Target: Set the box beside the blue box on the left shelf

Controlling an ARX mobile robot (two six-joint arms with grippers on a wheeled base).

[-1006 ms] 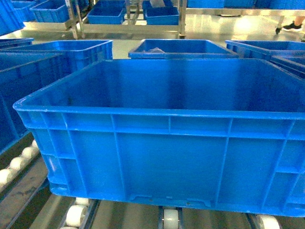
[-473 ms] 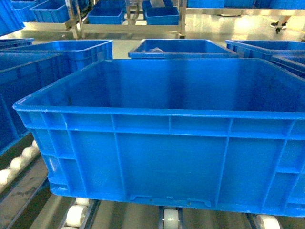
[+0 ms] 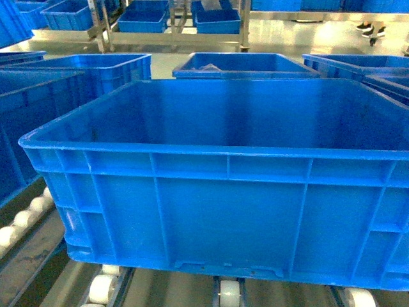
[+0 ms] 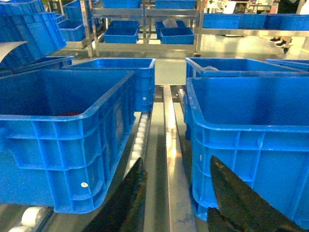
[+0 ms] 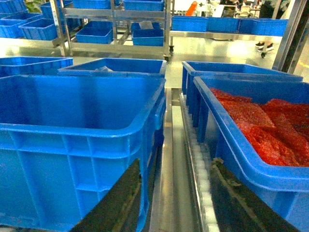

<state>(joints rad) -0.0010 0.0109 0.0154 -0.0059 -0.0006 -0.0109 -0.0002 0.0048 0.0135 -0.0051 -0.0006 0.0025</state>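
The box [image 3: 217,211], a large bright-blue open crate with ribbed walls, fills the head view and rests on the white rollers [image 3: 229,294] of the left shelf. It appears empty. Neither gripper shows in the head view. My left gripper [image 4: 176,166] stands open beside the box's [image 4: 251,145] left corner, over the metal rail between it and the neighbouring blue box [image 4: 58,145]. My right gripper [image 5: 176,166] is open too, by the box's [image 5: 72,145] right corner. Nothing sits between either pair of fingers.
A blue crate with red contents [image 5: 260,125] stands to the right of the box. More blue crates [image 3: 243,65] sit behind on the rollers. Metal racks with small blue bins [image 3: 144,19] stand across the shiny floor. A roller row [image 5: 200,179] runs beside the right rail.
The box and both arms have stayed put. Only a person's feet far in the background have shifted.
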